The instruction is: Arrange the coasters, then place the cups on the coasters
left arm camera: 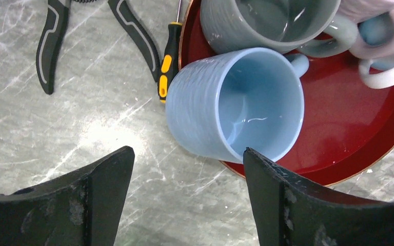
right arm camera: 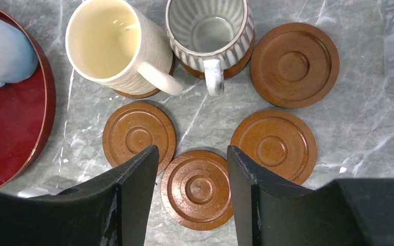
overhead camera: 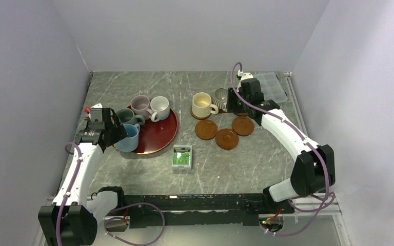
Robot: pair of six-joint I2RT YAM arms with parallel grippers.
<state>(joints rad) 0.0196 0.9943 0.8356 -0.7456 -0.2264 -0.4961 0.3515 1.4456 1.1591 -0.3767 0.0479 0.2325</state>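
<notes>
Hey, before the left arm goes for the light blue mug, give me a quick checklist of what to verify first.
1. Left gripper open: ok.
2. Light blue ribbed ceramic mug inside the jaws: not ok, it sits ahead of them.
3. Mug standing level: cannot tell; it overhangs the rim of the dark-red round tray.
4. Yellow-and-black screwdriver clear of the mug: cannot tell; it lies right beside it.
5. Bare reddish-brown round coasters available: ok, four free.
6. Right gripper open and empty: ok.
</notes>
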